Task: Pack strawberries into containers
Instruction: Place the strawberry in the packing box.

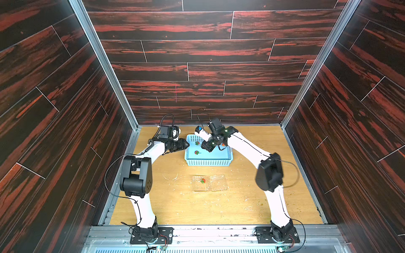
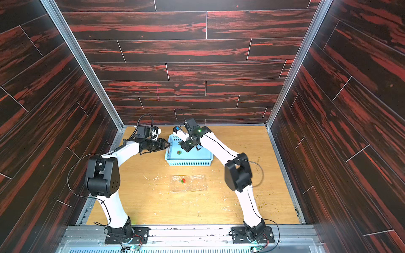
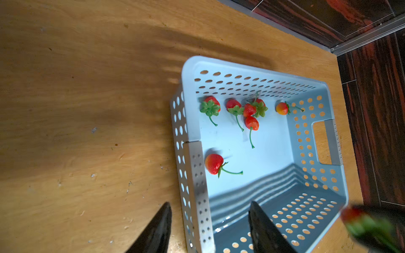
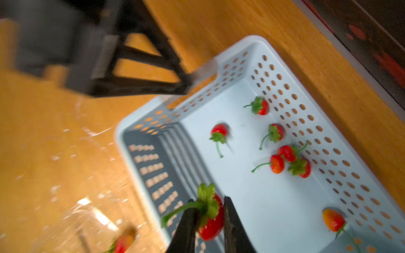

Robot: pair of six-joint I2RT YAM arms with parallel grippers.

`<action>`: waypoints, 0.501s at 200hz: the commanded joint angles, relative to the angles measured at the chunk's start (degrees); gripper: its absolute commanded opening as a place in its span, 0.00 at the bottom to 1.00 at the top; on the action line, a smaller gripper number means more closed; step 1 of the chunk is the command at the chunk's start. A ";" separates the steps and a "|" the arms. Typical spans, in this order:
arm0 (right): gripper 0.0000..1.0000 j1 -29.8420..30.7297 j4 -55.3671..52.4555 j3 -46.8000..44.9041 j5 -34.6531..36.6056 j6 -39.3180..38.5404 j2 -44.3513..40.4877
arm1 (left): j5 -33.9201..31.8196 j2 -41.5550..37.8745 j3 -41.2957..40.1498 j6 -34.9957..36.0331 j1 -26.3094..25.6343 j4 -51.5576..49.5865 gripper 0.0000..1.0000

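Note:
Several red strawberries point(image 3: 252, 122) with green caps lie in the light blue perforated basket point(image 3: 192, 65), which stands at the back of the table in both top views point(image 1: 208, 162). My right gripper point(image 4: 208, 200) hangs above the basket's floor, shut on one strawberry point(image 4: 211, 225) whose stem sticks out sideways. My left gripper point(image 3: 210, 203) is open, its fingers astride the basket's left end wall with a gap on each side. The clear clamshell container point(image 1: 209, 183) lies open nearer the front, with one strawberry point(image 1: 203, 180) in its left half.
The wooden table point(image 1: 175, 208) is scuffed and strewn with pale crumbs. Dark wood-patterned walls with metal rails point(image 1: 131, 140) close it in at the back and both sides. The basket's right end wall has a handle cut-out point(image 3: 322, 142).

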 commanded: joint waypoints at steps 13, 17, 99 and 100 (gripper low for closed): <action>0.19 5.47 3.48 -14.47 -5.55 2.45 -11.39 | 1.09 -0.23 -0.43 -0.60 -0.17 1.42 0.58; 0.19 6.11 3.76 -16.26 -5.98 2.86 -12.40 | 1.20 -0.16 -0.37 -0.61 -0.17 1.47 0.58; 0.25 12.85 7.19 -31.54 -9.89 9.61 -11.41 | 0.97 0.01 -0.50 -0.43 -0.22 1.46 0.57; 0.25 12.89 7.18 -31.57 -9.75 9.60 -11.34 | 0.92 -0.02 -0.52 -0.43 -0.19 1.49 0.57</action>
